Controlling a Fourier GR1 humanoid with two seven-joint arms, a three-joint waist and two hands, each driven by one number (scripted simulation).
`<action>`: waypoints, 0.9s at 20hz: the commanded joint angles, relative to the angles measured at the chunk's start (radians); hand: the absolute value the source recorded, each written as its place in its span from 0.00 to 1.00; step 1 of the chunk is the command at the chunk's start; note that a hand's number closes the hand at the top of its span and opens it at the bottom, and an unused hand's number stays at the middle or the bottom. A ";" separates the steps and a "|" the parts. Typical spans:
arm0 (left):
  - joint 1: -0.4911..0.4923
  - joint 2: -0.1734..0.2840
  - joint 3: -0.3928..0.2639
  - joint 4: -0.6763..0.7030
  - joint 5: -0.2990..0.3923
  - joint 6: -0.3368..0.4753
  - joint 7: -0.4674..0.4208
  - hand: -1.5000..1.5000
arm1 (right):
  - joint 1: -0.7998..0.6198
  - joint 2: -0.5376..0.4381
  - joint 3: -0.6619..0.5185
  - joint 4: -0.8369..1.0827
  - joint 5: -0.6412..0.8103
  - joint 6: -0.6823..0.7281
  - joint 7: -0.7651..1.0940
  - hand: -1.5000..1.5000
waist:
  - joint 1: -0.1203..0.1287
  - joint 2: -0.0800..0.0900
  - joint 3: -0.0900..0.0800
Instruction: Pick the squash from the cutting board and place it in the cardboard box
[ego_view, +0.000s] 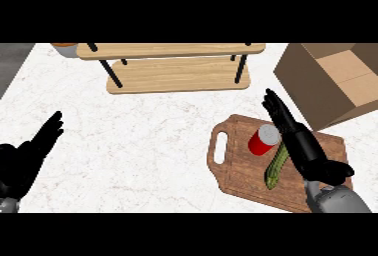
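While a two-tier wooden shelf (177, 65) with black legs stands at the far side of the white marbled counter (148, 145), a red can (263, 140) sits upright on the wooden cutting board (244, 185), near the far end of the squash (277, 167) and standing just left of the right hand (299, 142). An orange object (65, 45) shows at the far left corner behind the shelf, too cut off to identify. That squash, long and green, lies on the board, running from beside the can toward the near edge, directly at the left side of the right hand; whether they touch cannot be told. This hand stretches over the board with fingers straight and together, pointing away toward the right end of the shelf, gripping nothing. The cardboard box stands open at the far right, just beyond the board's far corner, flaps spread, and only bare cardboard shows inside. Resting at the near left edge, the left hand (29, 155) is open, fingers up, well apart from the board.
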 joint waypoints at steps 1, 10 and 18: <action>-0.064 -0.023 0.008 0.032 -0.078 0.039 0.006 0.50 | 0.024 0.000 -0.088 -0.007 -0.046 -0.001 0.010 0.00 | 0.018 0.006 -0.019; -0.060 0.006 0.089 0.130 -0.160 0.170 -0.059 0.50 | 0.284 -0.222 -0.065 0.147 0.353 -0.213 -0.071 0.00 | -0.008 0.010 -0.021; -0.091 -0.063 0.077 0.223 -0.235 0.171 -0.121 0.50 | 0.341 -0.074 -0.271 0.360 0.057 0.016 -0.631 0.00 | 0.023 0.006 -0.018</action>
